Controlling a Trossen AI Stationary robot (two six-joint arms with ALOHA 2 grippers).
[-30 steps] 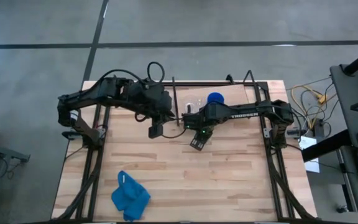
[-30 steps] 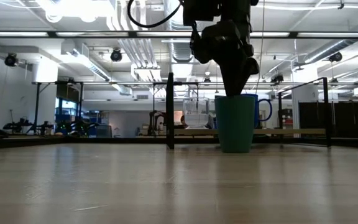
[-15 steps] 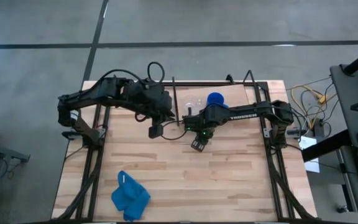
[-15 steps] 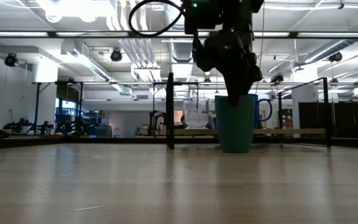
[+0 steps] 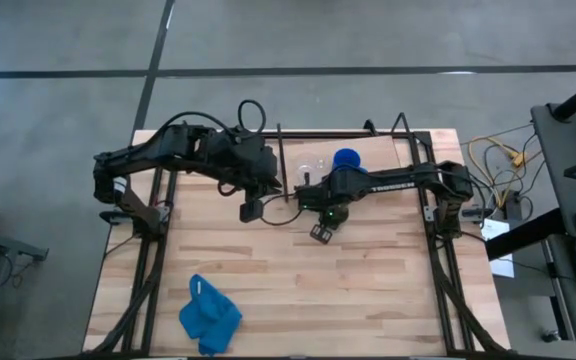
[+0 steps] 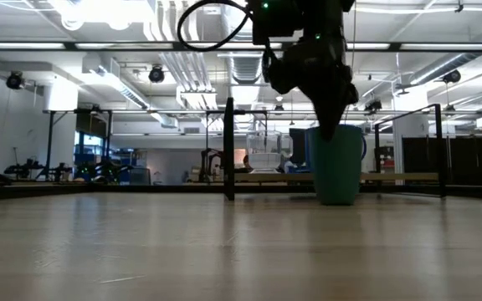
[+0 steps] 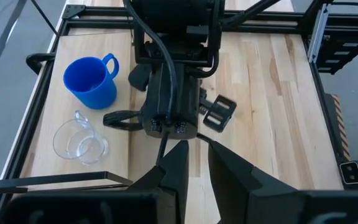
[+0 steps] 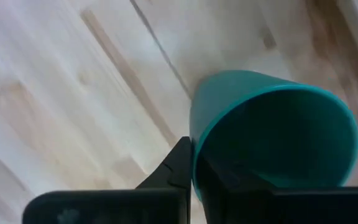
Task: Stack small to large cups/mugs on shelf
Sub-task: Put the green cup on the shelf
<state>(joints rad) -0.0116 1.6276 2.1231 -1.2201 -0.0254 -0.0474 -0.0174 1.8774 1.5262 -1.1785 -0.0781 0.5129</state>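
Note:
The dark green cup (image 6: 338,164) stands upright on the tabletop in front of the shelf (image 6: 400,177), with my right gripper (image 6: 330,127) shut on its rim from above. On the shelf (image 5: 383,152) at the far side stand the bright blue mug (image 5: 346,158) and the small clear glass cup (image 5: 311,168), also seen in the left wrist view as the mug (image 7: 92,81) and the glass cup (image 7: 79,140). My left gripper (image 7: 197,167) hovers just left of the right gripper, narrowly open with nothing between its fingers. My right gripper holds the green cup by its wall at the rim (image 8: 194,155), one finger (image 8: 180,163) outside and the other inside the hollow. The fingers come from above, pointing down. The cup stays upright with its base at table level (image 6: 338,201).
A crumpled blue cloth (image 5: 208,315) lies near the table's front left. Thin black rods (image 6: 229,150) edge the shelf and stand upright at its ends. Bare wood planks stretch across the near half of the table.
My right gripper has shut on the green cup's rim and carried it a short way toward the table's right edge. The cup has stayed upright and now hides the blue mug in the low view.

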